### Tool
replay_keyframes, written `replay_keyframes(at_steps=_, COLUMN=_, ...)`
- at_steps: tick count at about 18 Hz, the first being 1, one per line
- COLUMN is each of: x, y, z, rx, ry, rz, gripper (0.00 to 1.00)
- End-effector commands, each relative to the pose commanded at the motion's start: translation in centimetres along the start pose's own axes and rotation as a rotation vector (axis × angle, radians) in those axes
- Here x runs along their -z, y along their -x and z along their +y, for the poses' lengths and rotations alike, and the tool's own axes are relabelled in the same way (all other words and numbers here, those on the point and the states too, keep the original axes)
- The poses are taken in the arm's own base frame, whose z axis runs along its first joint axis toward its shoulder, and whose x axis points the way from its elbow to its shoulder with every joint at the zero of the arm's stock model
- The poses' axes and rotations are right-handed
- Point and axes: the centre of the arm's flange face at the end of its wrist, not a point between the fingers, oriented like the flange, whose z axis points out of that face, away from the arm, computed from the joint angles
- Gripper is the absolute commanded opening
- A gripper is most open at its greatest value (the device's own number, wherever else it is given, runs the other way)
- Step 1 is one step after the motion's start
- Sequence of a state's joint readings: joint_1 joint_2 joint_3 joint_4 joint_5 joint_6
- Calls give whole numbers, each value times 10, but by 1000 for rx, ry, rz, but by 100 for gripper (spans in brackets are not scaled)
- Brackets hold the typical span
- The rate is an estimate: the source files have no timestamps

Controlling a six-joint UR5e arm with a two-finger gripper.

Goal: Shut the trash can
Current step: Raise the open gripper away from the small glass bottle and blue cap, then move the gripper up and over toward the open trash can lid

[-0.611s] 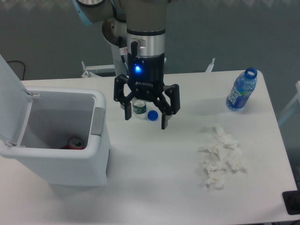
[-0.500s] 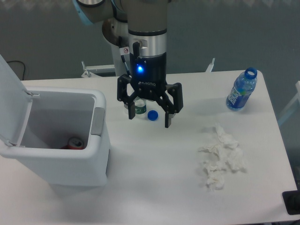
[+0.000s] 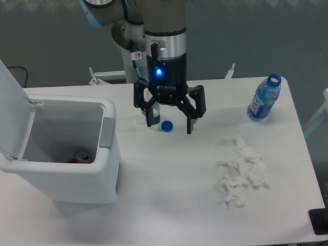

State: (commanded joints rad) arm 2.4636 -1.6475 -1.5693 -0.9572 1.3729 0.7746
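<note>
White table (image 3: 169, 195), grey wall behind. 1 trash can (image 3: 66, 169) at table's left, lid (image 3: 10, 113) up, a red can (image 3: 79, 156) inside. 1 blue bottle (image 3: 263, 98) far right, uncapped. 1 blue cap (image 3: 166, 125) near centre, 1 small bottle (image 3: 154, 114) partly hidden behind the fingers. 1 tissue pile (image 3: 241, 171) at right. Gripper (image 3: 170, 124) spread wide, holds nothing, hangs over cap, apart from the trash can.
</note>
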Motion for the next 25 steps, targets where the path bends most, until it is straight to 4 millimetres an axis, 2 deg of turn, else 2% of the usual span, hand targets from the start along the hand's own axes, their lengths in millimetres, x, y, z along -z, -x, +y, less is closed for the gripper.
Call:
replay_keyframes(at_steps=3, x=-5, y=-8, z=1, rx=-13, ry=8, rz=13, gripper=100)
replay_keyframes(at_steps=6, x=-2, y=-37, z=13, rx=-31, ry=20, rz=39, gripper=100)
replay_keyframes(at_steps=9, x=22, y=-63, z=29, rx=-71, ry=22, rz=49, gripper=100)
replay_keyframes(at_steps=12, x=57, y=-86, z=34, rx=-80, ry=21, rz=50, gripper=100)
replay_keyframes(at_steps=17, x=83, y=-141, z=22, rx=-158, ry=15, rz=114, gripper=100)
replay_keyframes(at_steps=21, x=106, y=-177, z=21, rx=-196, ry=15, rz=161, gripper=100)
replay_keyframes(at_steps=23, x=127, y=-205, z=21, rx=-175, ry=14, rz=191, gripper=100)
replay_keyframes(at_steps=25, x=136, y=-218, z=15, rx=-148, ry=-8, rz=213, gripper=100)
